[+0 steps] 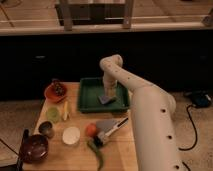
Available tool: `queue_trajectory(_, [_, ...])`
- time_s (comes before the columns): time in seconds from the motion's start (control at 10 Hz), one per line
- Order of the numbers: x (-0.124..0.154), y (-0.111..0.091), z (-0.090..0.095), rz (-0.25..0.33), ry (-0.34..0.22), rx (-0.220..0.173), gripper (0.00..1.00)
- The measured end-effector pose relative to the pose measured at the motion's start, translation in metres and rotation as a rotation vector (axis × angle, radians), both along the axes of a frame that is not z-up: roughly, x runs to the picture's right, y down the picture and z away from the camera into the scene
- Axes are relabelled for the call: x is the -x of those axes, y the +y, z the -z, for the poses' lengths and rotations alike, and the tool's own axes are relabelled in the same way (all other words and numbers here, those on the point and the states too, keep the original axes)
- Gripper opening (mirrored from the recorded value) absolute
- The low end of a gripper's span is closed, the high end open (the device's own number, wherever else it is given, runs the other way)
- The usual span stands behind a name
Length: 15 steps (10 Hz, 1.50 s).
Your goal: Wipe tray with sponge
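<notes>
Gripper (107, 93) on sponge (105, 99) inside tray (89, 98), bench's far edge; jaws shut. Risk: sponge slips, push shoves tray.

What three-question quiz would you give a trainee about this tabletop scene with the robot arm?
1. True or false: the hand is down inside the green tray.
2. Multiple choice: the grey-blue sponge lies A) on the bare tabletop, B) in the tray under the hand, C) in the small cup.
3. Short answer: which sits nearer the tray, the orange-red plate or the dark red bowl?
Key: 1 true; 2 B; 3 the orange-red plate.
</notes>
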<state>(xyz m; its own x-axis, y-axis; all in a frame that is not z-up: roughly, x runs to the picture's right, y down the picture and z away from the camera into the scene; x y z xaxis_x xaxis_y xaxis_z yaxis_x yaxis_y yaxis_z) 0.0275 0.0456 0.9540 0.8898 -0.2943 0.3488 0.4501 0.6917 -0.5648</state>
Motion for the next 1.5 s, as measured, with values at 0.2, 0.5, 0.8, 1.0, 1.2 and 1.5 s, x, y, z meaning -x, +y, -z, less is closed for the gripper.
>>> queue_trajectory(0.2, [0.003,0.018,0.018,0.02,-0.047,0.003,0.0])
queue_trajectory(0.5, [-0.027,0.031,0.026,-0.016,-0.033,0.015,0.0])
queue_trajectory(0.8, [-0.054,0.02,0.015,-0.08,0.024,0.007,0.0])
queue_trajectory(1.0, [-0.053,0.004,0.002,-0.088,0.041,0.001,0.0])
queue_trajectory(1.2, [-0.042,-0.01,-0.008,-0.086,0.028,-0.004,0.0])
queue_trajectory(1.5, [0.0,-0.007,-0.004,-0.012,-0.054,0.003,0.0])
